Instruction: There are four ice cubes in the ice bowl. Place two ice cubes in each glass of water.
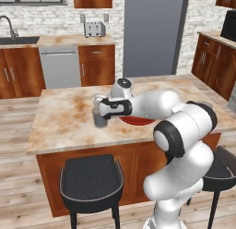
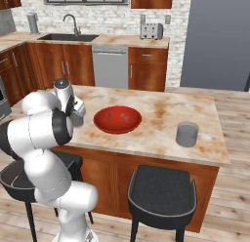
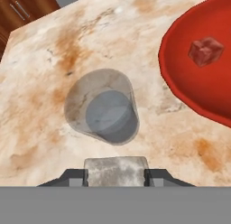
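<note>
My gripper (image 3: 115,174) is shut on an ice cube (image 3: 115,168), a pale block clamped between the two fingertips. Directly beneath it stands one grey glass of water (image 3: 103,114), upright on the island. In the left base view the gripper (image 1: 97,105) hovers just over this glass (image 1: 99,119). The red ice bowl (image 3: 180,78) lies beside the glass, with an ice cube (image 3: 205,51) in it. From the right base view, the bowl (image 2: 117,120) sits mid-island and the second glass (image 2: 187,134) stands apart near the island's right end. My arm covers part of the bowl (image 1: 138,121).
The marble island top (image 1: 64,117) has bare room left of the glass. Two dark stools (image 1: 91,182) (image 2: 161,194) stand at its near edge. A toaster (image 1: 94,29) and a sink (image 2: 68,37) are on the far counter, and a grey fridge (image 1: 152,34) is behind the island.
</note>
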{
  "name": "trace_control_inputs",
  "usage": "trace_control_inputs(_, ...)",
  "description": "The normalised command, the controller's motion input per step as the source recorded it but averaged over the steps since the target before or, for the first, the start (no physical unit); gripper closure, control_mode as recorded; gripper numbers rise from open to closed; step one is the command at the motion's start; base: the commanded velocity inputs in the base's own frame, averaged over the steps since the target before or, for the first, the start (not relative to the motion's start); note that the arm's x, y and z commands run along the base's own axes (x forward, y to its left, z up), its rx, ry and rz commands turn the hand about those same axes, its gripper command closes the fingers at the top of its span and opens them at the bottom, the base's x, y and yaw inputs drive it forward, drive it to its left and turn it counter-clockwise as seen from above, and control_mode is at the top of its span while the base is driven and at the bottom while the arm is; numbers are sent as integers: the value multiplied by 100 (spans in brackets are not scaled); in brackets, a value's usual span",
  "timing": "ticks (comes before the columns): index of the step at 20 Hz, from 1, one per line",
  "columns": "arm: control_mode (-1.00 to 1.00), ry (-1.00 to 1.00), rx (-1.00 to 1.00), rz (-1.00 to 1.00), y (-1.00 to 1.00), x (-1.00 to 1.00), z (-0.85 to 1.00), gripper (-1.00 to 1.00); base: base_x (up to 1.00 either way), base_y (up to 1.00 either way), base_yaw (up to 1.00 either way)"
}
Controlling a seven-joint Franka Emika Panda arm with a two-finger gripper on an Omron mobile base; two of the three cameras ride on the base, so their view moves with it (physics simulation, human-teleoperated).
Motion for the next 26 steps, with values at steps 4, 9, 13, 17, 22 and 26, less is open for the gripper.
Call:
trace_control_inputs(4, -100, 0, 0, 0, 0, 5, -3, 100, 0, 0, 0)
trace_control_inputs(9, -100, 1, 0, 0, 1, 21, -2, 100, 0, 0, 0)
trace_control_inputs(13, -100, 0, 0, 0, 10, 19, -3, 100, 0, 0, 0)
trace_control_inputs(17, -100, 1, 0, 0, 25, 9, -8, 100, 0, 0, 0)
trace_control_inputs(22, -100, 1, 0, 0, 8, 11, -2, 100, 0, 0, 0)
trace_control_inputs(26, -100, 3, 0, 0, 0, 23, -7, 100, 0, 0, 0)
